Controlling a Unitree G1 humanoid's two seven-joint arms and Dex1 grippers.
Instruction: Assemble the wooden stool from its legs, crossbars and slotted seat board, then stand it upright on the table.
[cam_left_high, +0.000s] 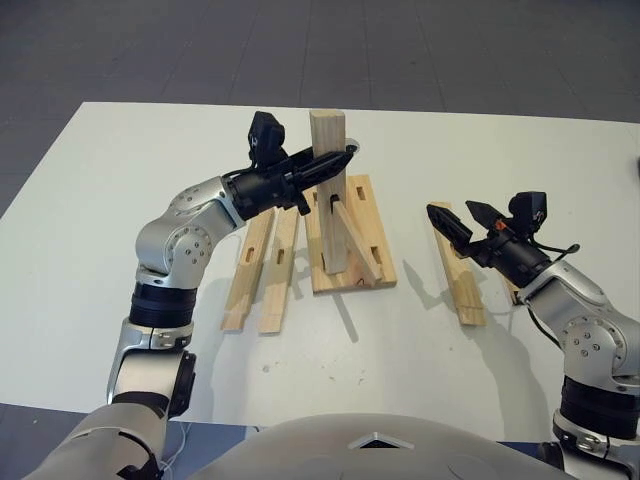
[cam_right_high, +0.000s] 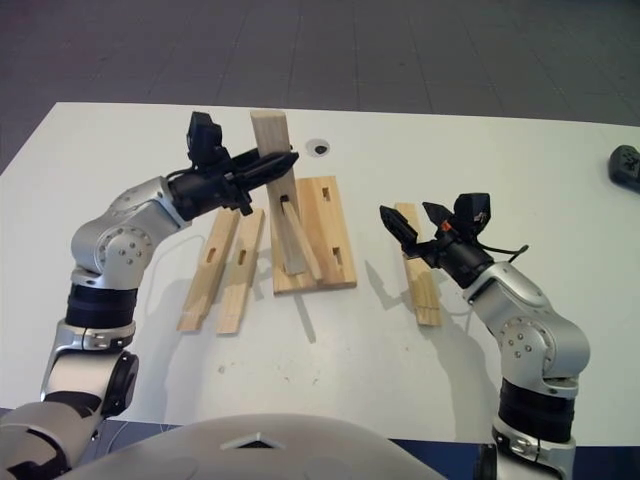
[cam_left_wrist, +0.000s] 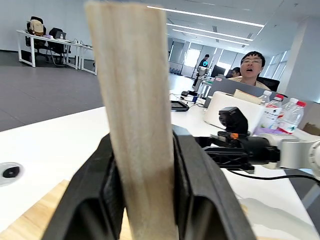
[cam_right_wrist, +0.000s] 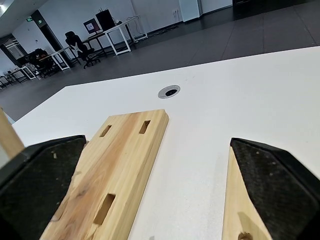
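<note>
My left tool (cam_left_high: 340, 160) is clamped across the flat faces of the upright leg (cam_left_high: 327, 130), which looks stiff and light, at the seat board (cam_left_high: 368, 215), while my right tool (cam_left_high: 450, 208) stands apart.

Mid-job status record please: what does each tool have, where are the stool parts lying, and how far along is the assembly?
left tool: shut on the upright leg, which stands on the seat board
right tool: open, over the lone piece; contact cannot be told
seat board: flat on the table, slots showing
slanted piece: leaning across the board beside the upright leg
slotted pair: flat, side by side, on the robot's left of the board
assembly: not finished
</note>
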